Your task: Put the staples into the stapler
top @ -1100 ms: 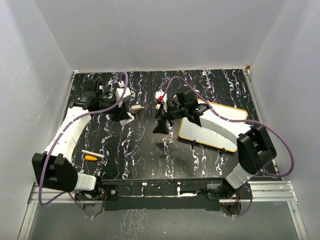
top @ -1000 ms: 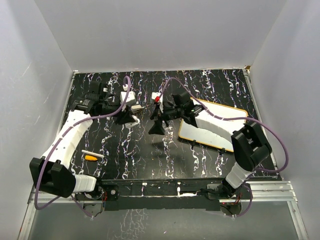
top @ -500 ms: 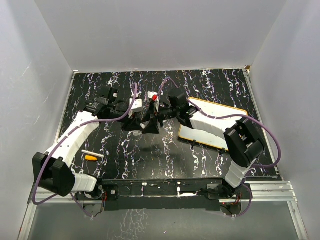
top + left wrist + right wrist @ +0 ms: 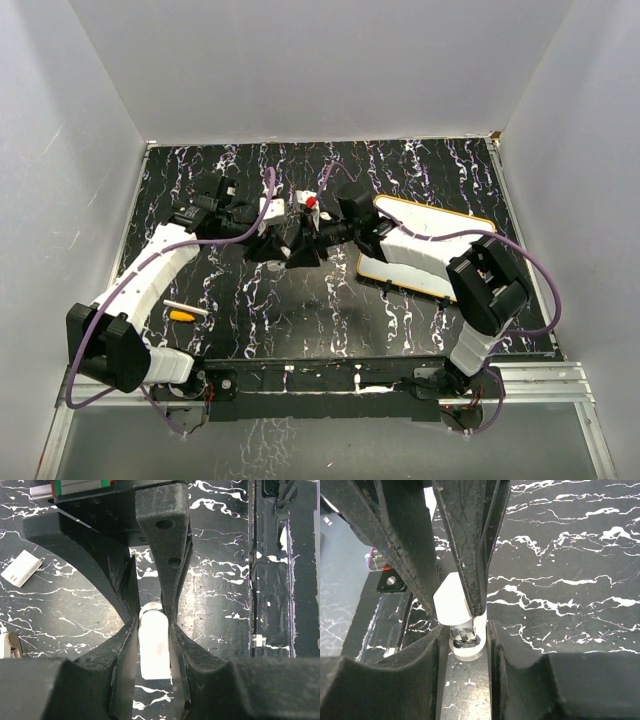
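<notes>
A small white stapler (image 4: 155,652) is clamped between the fingers of my left gripper (image 4: 154,629), held above the table's middle (image 4: 272,243). My right gripper (image 4: 298,250) meets it from the other side. In the right wrist view the stapler's metal-faced end (image 4: 465,641) sits between the right gripper's (image 4: 464,630) jaws, which press close on both sides. The left fingers (image 4: 470,545) hold the white body just beyond. The staples, a flat white box (image 4: 20,569), lie on the table off to the side; the arms hide them in the top view.
A white board with an orange rim (image 4: 455,222) lies at the right under the right arm. A thin white pen (image 4: 187,308) and an orange cap (image 4: 181,316) lie near the left arm. A cream rounded object (image 4: 7,645) shows at the left wrist view's edge.
Both grippers have come together at the table's middle. The right jaws, wide open a second ago, have closed in on the end of the stapler that the left gripper keeps holding.
</notes>
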You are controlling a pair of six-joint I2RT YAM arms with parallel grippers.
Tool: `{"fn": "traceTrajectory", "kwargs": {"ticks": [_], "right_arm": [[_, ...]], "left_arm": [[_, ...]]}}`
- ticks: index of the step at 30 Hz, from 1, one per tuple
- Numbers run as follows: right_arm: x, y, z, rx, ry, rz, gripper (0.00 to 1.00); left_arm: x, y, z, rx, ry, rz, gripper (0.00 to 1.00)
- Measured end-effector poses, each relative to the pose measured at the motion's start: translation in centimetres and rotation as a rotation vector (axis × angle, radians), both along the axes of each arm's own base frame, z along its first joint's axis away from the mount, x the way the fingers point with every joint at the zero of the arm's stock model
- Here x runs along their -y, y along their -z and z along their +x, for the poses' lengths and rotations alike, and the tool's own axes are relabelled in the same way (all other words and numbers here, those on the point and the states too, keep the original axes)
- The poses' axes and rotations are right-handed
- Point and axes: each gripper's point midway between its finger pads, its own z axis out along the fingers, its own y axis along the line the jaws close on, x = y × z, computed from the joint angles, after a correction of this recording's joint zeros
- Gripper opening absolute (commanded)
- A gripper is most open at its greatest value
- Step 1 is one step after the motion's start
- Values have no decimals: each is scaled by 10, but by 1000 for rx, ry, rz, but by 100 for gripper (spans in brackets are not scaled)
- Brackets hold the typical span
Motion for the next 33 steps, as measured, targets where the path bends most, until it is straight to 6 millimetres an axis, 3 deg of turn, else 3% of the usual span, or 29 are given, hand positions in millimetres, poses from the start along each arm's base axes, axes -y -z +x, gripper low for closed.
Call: {"fn": "traceTrajectory", "kwargs": {"ticks": [10,15,20,33], "right_arm": [[29,32,-1,36,56,-25,8],[42,44,8,58,85,-29,8],[43,46,10,88,87,-28,8],[35,74,17,88,159,-107,8]], "left_arm": [[-3,16,-3,6,18,18,0],[-20,27,5,14,-18,35,0],[-30,44,4,11,-24,63,1],[-44,85,0,-4,-66,127,63]]}}
